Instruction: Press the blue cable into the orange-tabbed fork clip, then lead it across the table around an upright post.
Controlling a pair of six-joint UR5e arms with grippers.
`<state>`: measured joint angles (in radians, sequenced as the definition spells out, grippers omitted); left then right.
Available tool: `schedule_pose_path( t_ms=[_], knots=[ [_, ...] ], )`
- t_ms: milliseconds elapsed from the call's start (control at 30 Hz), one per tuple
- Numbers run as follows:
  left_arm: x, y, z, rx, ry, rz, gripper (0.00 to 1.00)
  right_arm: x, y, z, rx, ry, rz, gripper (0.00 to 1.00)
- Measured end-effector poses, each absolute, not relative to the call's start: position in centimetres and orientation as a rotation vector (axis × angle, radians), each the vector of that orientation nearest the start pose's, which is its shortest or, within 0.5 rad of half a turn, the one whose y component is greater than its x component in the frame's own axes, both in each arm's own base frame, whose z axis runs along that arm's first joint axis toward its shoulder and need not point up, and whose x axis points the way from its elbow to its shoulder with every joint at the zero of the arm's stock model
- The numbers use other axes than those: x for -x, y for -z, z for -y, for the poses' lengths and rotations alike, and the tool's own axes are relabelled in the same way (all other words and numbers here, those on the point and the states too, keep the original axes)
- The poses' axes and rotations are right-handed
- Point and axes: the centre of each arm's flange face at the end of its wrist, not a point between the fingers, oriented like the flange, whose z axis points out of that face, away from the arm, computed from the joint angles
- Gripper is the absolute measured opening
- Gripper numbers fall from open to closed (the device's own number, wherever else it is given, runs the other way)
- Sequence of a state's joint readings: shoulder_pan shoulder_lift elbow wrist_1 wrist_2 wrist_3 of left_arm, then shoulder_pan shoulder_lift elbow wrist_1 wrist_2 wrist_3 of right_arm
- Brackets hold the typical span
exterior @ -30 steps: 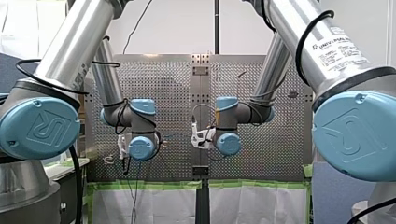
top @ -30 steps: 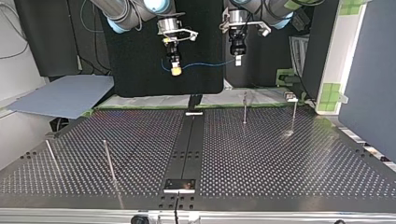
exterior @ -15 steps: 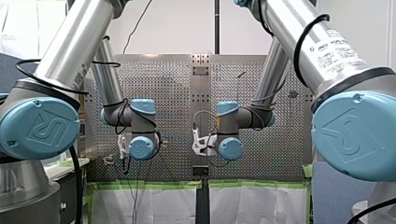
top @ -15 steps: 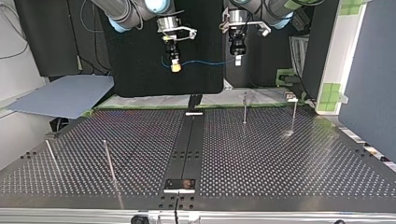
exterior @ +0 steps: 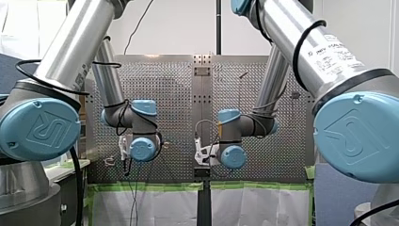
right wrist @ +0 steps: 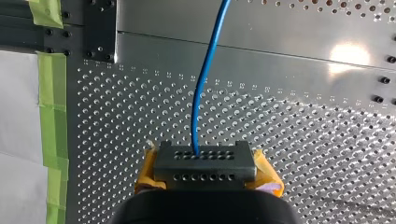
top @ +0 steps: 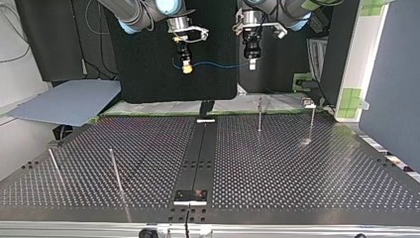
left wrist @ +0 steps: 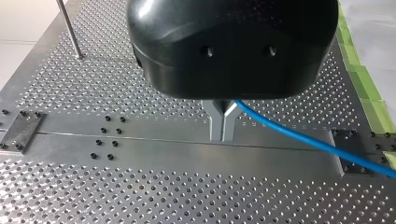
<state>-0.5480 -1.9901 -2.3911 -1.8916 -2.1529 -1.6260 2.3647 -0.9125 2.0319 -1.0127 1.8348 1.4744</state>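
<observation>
You have the blue cable [top: 218, 64] strung in the air between both hands, high above the far edge of the tabletop [top: 297, 173] and touching nothing on it; in the top view it runs from my right hand [top: 186, 70] out toward 3 o'clock to my left hand [top: 252, 64]. My right hand is closed on it; the right wrist view shows the yellow pads [right wrist: 267, 175] drawn in, with the cable coming out from between them. My left hand is closed on it too; its metal fingers [left wrist: 217, 122] meet at the tips and the cable leaves from just behind them. I cannot pick out the orange-tabbed fork clip in any view; by my reckoning the pressing step is not yet begun.

Mind what could go wrong. The span between the hands has little sag; part the hands and the cable may drag through one grip or pull out of it. A short loose end curls at 9 o'clock of my right hand in the top view; it could catch on something as you go down. The far posts [top: 259, 115] stand at about 2 o'clock from the tabletop's middle, the near posts [top: 115, 171] at about 8 o'clock; come down with slack and the cable may fall on the wrong side of one. The two arms work near one another; a careless turn could knock them together.
</observation>
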Motion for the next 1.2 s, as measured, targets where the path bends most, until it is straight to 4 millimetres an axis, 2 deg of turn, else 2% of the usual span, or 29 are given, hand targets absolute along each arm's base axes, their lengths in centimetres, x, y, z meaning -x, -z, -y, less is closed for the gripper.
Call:
schedule_pose_path(
  t_ms=[133,333,467,1000,1100,1200],
  knots=[
    [-28.5,-7.4,26.2,0.056,0.002,-1.580,0.00,-44.3,-3.6,28.5,-1.709,-1.435,0.845,0.00],
    [-27.6,-5.0,24.1,-0.005,-0.059,-1.656,0.00,-44.3,-3.6,28.5,-1.709,-1.435,0.845,0.00],
    [-27.6,-4.4,23.7,-0.027,-0.056,-1.676,0.00,-44.3,-3.6,28.5,-1.709,-1.435,0.845,0.00],
    [-28.0,-4.3,23.6,-0.046,-0.052,-1.684,0.00,-44.5,-3.6,28.5,-1.712,-1.430,0.842,0.00],
    [-28.7,-4.8,23.9,-0.042,-0.054,-1.675,0.00,-45.3,-4.3,28.3,-1.704,-1.437,0.842,0.00],
    [-29.7,-5.8,24.3,-0.011,-0.046,-1.656,0.00,-46.1,-5.8,28.8,-1.669,-1.454,0.864,0.00]
  ],
)
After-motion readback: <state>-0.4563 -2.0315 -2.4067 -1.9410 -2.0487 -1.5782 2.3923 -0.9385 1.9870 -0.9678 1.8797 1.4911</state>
